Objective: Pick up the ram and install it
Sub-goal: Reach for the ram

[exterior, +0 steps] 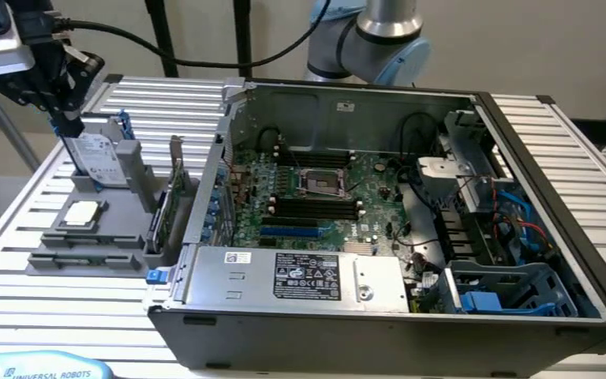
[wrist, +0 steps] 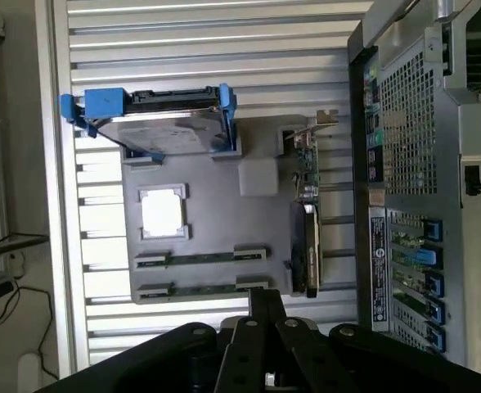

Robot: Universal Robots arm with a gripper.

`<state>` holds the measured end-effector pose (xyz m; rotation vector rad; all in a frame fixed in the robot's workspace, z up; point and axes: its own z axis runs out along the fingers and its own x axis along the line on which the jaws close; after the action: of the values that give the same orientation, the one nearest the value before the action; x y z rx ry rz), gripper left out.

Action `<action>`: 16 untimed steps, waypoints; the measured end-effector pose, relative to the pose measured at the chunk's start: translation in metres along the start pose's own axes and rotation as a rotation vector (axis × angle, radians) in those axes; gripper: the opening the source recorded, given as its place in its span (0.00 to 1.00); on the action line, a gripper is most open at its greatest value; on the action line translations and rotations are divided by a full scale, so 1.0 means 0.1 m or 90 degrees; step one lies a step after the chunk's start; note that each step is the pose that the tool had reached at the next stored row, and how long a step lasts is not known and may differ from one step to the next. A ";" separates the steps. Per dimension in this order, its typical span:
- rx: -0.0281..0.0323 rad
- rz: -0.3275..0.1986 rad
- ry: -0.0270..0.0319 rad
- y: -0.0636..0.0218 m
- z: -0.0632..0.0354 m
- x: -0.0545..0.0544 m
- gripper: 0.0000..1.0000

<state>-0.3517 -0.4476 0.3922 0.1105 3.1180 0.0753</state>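
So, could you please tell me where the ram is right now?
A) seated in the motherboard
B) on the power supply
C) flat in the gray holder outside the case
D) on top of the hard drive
C: the ram lies flat in the gray holder, near the silver processor chip and outside the computer case.
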 end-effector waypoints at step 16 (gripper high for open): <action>0.0000 0.000 0.0000 -0.096 0.044 0.49 0.11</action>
<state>-0.4014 -0.4535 0.3864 0.1104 3.1179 0.0753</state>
